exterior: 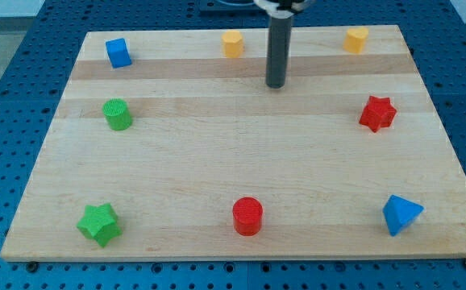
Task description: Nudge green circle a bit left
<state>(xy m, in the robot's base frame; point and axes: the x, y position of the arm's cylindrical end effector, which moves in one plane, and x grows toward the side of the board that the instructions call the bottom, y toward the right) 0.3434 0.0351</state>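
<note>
The green circle (118, 114), a short green cylinder, stands on the wooden board (241, 169) at the view's left, in the upper half. My tip (276, 84) rests on the board near the view's top centre, far to the right of the green circle and a little higher in the view. It touches no block. The nearest block to it is a yellow block (232, 43) up and to its left.
A blue cube (118, 52) at top left, a second yellow block (356, 39) at top right, a red star (377, 113) at right, a blue triangular block (400, 214) at bottom right, a red cylinder (247, 216) at bottom centre, a green star (99, 224) at bottom left.
</note>
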